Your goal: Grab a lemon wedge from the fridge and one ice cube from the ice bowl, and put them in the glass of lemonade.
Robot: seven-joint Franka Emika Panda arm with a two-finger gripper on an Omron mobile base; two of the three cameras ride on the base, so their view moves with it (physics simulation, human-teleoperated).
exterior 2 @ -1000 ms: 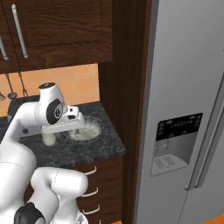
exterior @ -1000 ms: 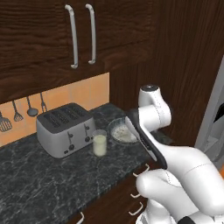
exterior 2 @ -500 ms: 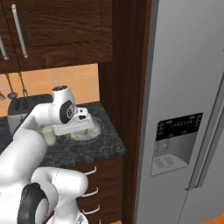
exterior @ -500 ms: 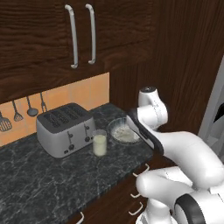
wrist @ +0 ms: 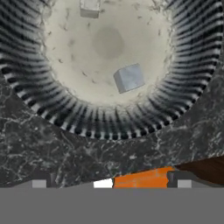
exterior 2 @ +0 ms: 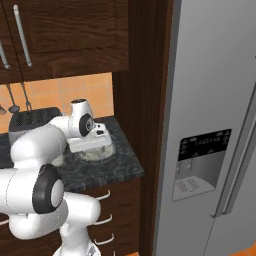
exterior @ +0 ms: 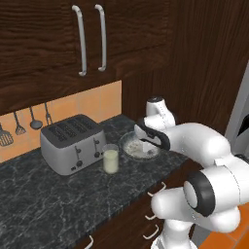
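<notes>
Ice cubes, small and greyish, lie in the wide ribbed clear glass bowl near the right edge of the black marble counter, under the white arm's dark two-finger gripper with jaws spread wide, empty, while the clear tumbler of pale lemonade stands just left, beside the silver four-slot toaster.

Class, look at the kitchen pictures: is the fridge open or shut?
Shut: the fridge shows a flush grey front, both handles meeting at the seam, with no gap or interior visible.

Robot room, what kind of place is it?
It looks like a kitchen. There is a silver toaster on a dark stone counter, a tall grey fridge, and wood cabinets above.
</notes>
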